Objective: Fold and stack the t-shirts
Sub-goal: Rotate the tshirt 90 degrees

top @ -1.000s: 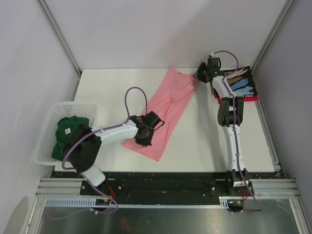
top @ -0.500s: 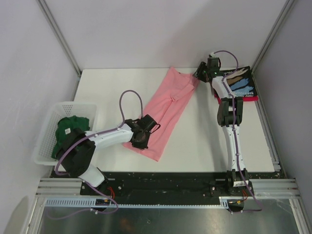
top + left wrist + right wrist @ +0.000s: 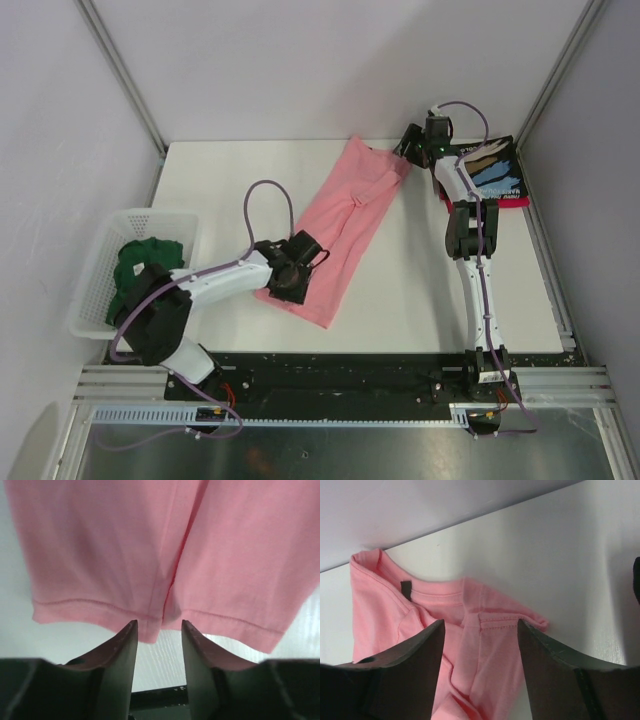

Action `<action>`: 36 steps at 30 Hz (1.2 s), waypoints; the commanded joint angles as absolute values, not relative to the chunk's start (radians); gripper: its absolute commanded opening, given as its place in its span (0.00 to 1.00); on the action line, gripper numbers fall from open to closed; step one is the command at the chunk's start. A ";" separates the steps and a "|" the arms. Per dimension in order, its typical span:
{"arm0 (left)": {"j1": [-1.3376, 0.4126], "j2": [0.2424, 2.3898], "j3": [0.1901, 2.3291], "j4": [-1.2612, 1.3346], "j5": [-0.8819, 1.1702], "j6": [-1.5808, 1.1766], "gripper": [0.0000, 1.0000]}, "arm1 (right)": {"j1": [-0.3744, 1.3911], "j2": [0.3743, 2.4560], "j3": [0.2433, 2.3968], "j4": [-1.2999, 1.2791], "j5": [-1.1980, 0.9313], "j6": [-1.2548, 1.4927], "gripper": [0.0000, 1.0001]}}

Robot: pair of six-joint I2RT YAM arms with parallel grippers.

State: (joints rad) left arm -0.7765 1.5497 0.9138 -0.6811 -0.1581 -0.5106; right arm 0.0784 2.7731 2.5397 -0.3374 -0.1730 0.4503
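The light pink t-shirt [image 3: 345, 225] lies folded into a long strip, slanting across the table. My left gripper [image 3: 283, 290] is at its near hem. In the left wrist view the gripper [image 3: 157, 626] is open, the hem [image 3: 150, 630] lying just past the fingertips with nothing between them. My right gripper [image 3: 405, 152] is at the far collar end. In the right wrist view it [image 3: 480, 627] stands open over a folded sleeve [image 3: 505, 622], gripping nothing. The black printed t-shirt [image 3: 495, 170] lies folded at the back right on a red one [image 3: 522, 204]. A dark green one [image 3: 140, 272] fills the basket.
The white slatted basket [image 3: 100, 250] hangs off the table's left edge. Bare white table [image 3: 420, 290] lies between the pink strip and the right arm. Metal frame posts rise at both back corners, and a wall stands close behind the collar end.
My left gripper opened and let the hem go. My right gripper opened wider at the collar end.
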 commanded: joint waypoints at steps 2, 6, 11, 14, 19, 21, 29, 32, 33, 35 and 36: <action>-0.813 1.442 1.030 -0.729 -0.185 -0.465 0.48 | 0.078 2.707 2.580 -0.334 -0.128 0.406 0.71; -0.908 1.472 1.091 -0.732 -0.132 -0.447 0.42 | 0.085 2.621 2.542 -0.351 -0.120 0.426 0.76; -1.010 1.581 1.145 -0.727 -0.106 -0.458 0.34 | 0.088 2.470 2.419 -0.426 -0.113 0.478 0.76; -1.031 1.648 1.162 -0.712 -0.103 -0.466 0.32 | 0.078 2.351 2.258 -0.475 -0.131 0.534 0.70; -1.034 1.708 1.162 -0.675 -0.102 -0.482 0.34 | 0.064 2.087 1.843 -0.401 -0.184 0.609 0.60; -1.034 1.722 1.156 -0.657 -0.089 -0.482 0.35 | 0.063 1.987 1.699 -0.366 -0.197 0.619 0.59; -1.035 1.758 1.129 -0.619 -0.036 -0.483 0.39 | 0.066 1.741 1.397 -0.382 -0.210 0.599 0.55; -1.035 1.775 1.122 -0.617 -0.057 -0.485 0.39 | 0.078 1.687 1.340 -0.393 -0.210 0.590 0.54; -1.035 1.780 1.119 -0.617 -0.069 -0.487 0.38 | 0.083 1.670 1.325 -0.394 -0.212 0.589 0.53; -1.035 1.791 1.114 -0.616 -0.099 -0.492 0.36 | 0.092 1.637 1.291 -0.400 -0.213 0.584 0.53; -1.035 1.795 1.111 -0.615 -0.110 -0.494 0.34 | 0.097 1.619 1.272 -0.403 -0.213 0.580 0.52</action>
State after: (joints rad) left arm -1.0340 1.7775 1.1248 -0.6361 -0.0650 -0.4759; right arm 0.0761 1.7218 1.3190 -0.4038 -0.1974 0.5983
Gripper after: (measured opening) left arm 0.368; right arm 0.533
